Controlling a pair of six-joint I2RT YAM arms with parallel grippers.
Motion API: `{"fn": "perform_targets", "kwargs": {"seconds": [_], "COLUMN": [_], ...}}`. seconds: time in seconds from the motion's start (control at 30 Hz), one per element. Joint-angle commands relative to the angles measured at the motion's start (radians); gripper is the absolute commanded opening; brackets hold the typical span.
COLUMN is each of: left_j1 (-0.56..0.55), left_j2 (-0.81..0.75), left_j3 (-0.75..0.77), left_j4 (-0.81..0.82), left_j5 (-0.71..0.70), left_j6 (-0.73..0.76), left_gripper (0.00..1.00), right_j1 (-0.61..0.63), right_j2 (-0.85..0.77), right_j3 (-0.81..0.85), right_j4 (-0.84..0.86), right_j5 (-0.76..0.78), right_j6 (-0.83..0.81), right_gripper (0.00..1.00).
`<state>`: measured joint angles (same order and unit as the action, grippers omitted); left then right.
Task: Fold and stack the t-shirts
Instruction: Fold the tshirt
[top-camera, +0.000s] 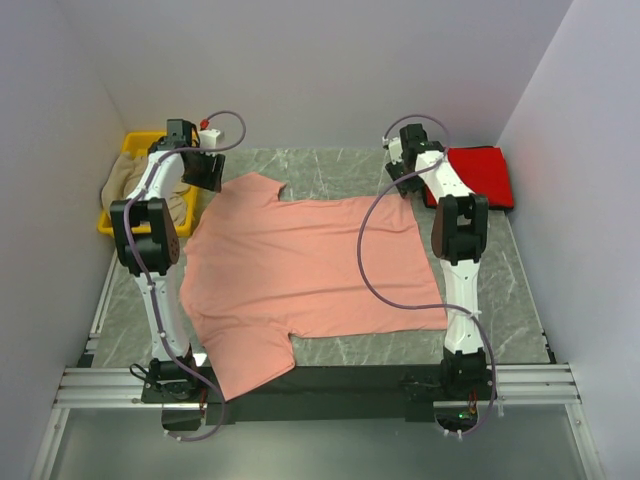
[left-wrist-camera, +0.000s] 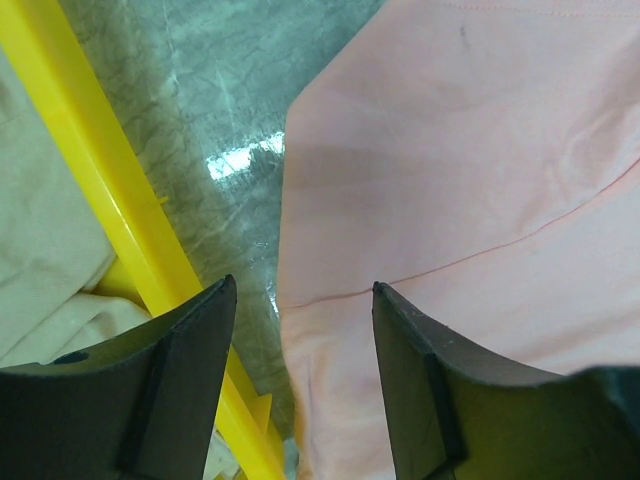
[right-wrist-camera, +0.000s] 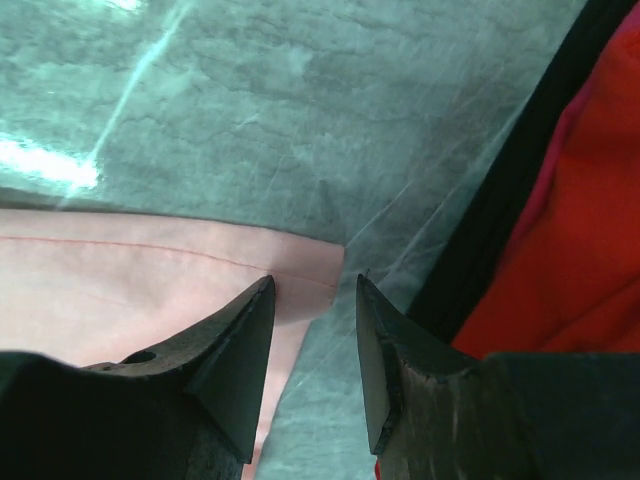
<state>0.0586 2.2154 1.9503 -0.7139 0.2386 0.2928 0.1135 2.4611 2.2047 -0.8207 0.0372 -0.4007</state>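
Note:
The salmon-pink t-shirt (top-camera: 300, 270) lies spread flat on the grey table. My left gripper (top-camera: 210, 170) is open above its far-left sleeve; in the left wrist view (left-wrist-camera: 303, 290) the sleeve edge (left-wrist-camera: 330, 330) sits between the jaws. My right gripper (top-camera: 405, 185) is open above the shirt's far-right hem corner (right-wrist-camera: 300, 270), which shows between the jaws in the right wrist view (right-wrist-camera: 313, 285). The red t-shirt (top-camera: 475, 175) lies folded at the far right. The beige-tan t-shirt (top-camera: 130, 180) is bunched in the yellow bin (top-camera: 110, 225).
The yellow bin's rim (left-wrist-camera: 110, 190) runs close beside the left gripper. The red shirt rests on a black edge (right-wrist-camera: 500, 200) just right of the right gripper. White walls enclose the table on three sides.

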Motion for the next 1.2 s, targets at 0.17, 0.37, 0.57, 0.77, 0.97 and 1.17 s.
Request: {"fn": "perform_targets", "kwargs": {"seconds": [0.17,0.37,0.57,0.77,0.97,1.17], "left_j1": [0.0,0.001,-0.002,-0.016,-0.02,-0.023], "left_j2": [0.033,0.092,0.145,0.202,0.228,0.264], "left_j3": [0.009,0.061,0.098,0.124,0.122,0.191], "left_j4": [0.031,0.04,0.071,0.084,0.085,0.016], "left_j5": [-0.013,-0.027,-0.005,-0.033,-0.041,-0.045], "left_j6": [-0.027,-0.052,-0.064,-0.063,-0.066,-0.084], "left_gripper": [0.7,0.71,0.68,0.65,0.57,0.49], "right_j1": [-0.021,-0.02,-0.011,-0.008,-0.011,-0.015], "right_j2": [0.071,0.121,0.121,0.099,0.065,0.05], "right_j3": [0.095,0.161,0.158,0.112,0.062,0.053], "right_j4": [-0.031,-0.104,-0.098,-0.063,-0.024,-0.002], "right_j5": [-0.034,-0.034,-0.034,-0.02,-0.019,-0.016], "right_j6": [0.007,-0.02,-0.035,-0.03,-0.026,-0.021], "right_gripper": [0.43,0.4,0.08,0.0,0.0,0.0]}}
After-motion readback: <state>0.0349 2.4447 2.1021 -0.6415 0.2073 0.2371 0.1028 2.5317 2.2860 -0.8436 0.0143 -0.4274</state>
